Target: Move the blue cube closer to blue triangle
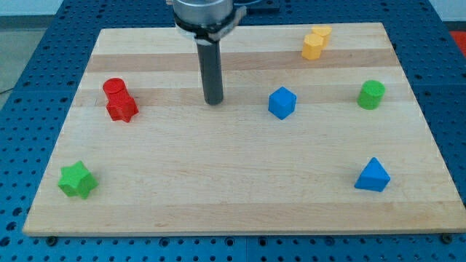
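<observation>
The blue cube (282,102) sits on the wooden board (240,182) right of centre, in the upper half. The blue triangle (373,176) lies near the board's lower right corner, well apart from the cube. My tip (213,101) rests on the board to the left of the blue cube, at about the same height in the view, with a clear gap between them. The dark rod rises from it to the arm at the view's top.
A red cylinder (114,89) and a red block (122,108) touch at the left. A green star-shaped block (76,180) sits at lower left. Two yellow blocks (316,43) stand at upper right. A green cylinder (371,94) stands at the right.
</observation>
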